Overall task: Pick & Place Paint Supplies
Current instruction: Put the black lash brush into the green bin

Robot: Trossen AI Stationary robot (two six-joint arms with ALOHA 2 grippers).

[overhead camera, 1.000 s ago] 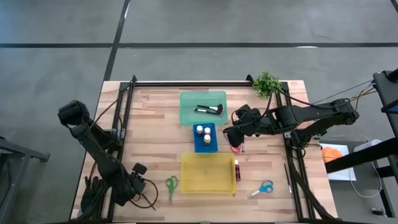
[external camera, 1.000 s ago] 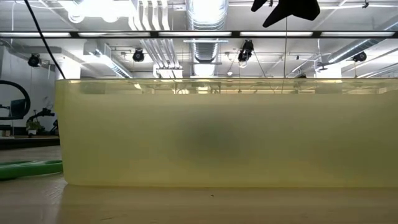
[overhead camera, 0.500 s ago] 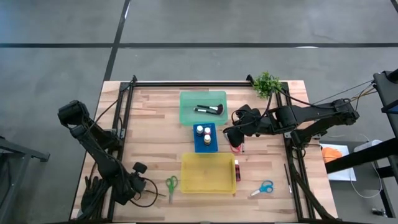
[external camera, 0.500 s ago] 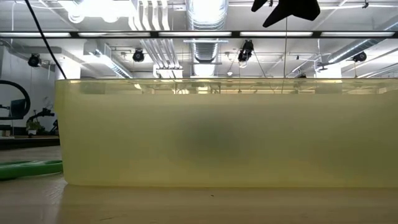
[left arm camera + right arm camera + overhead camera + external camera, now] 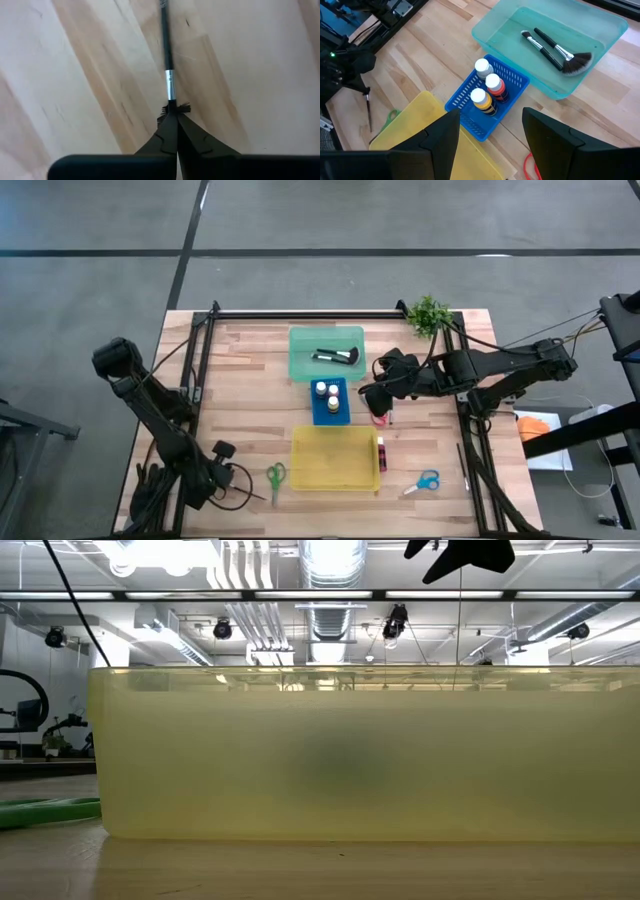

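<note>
My left gripper (image 5: 232,480) is at the table's near left corner, shut on a thin black-handled brush (image 5: 165,45) that lies on the wood. The right wrist view shows the same brush (image 5: 368,112) farther off. My right gripper (image 5: 490,145) hangs open and holding nothing above the table's right middle, over the red scissors (image 5: 378,418). Green scissors (image 5: 275,476) lie left of the yellow tray (image 5: 334,458). Blue scissors (image 5: 424,481) and a magenta bottle (image 5: 381,452) lie right of it. My left gripper pinches the brush's bristle end (image 5: 175,106), just past the silver ferrule (image 5: 170,90), between its two fingertips. The bristles splay out on both sides of the tips. The fingers come steeply from above. The handle (image 5: 164,30) lies flat on the table, running away from the fingers.
The green tray (image 5: 300,365) at the far middle holds brushes. The blue basket (image 5: 330,412) holds three white-capped bottles. A leafy plant (image 5: 428,313) stands at the far right corner. In the low view the yellow tray's wall (image 5: 340,755) fills the picture.
</note>
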